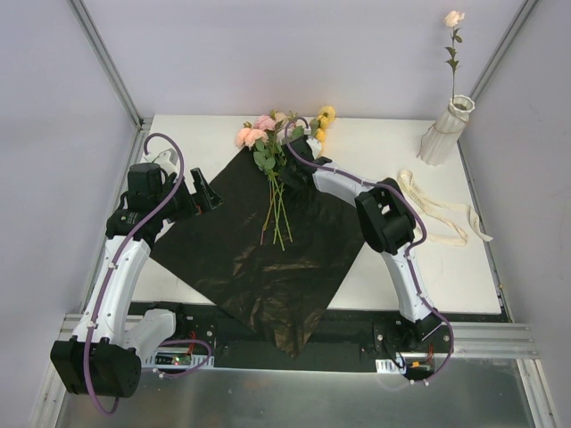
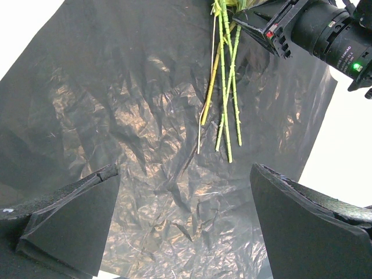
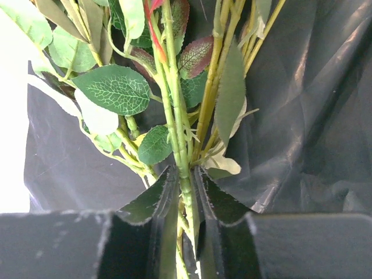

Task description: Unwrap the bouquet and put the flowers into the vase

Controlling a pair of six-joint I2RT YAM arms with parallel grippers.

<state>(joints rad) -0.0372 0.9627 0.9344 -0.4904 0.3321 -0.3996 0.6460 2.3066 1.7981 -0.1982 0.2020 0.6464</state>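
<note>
Flowers (image 1: 272, 147) lie mid-table on the spread black sheet (image 1: 241, 259), heads toward the back. On the left, our left gripper (image 1: 207, 194) hangs wide open above that thin, crinkled, glossy film. Centre: the right gripper (image 3: 186, 174) is pinched on one slim, knobbly green stem (image 3: 177, 128) among veined fabric leaves (image 3: 116, 87). Those leaves interlock, so we judge a lift may drag neighbours along, or the stem may swivel between the pads (image 3: 157, 197). Right: limp cream ribbon (image 1: 437, 209), then the ribbed white vase (image 1: 446, 129), narrow-necked, one rose (image 1: 454, 18) already in; a clumsy poke could topple it.
</note>
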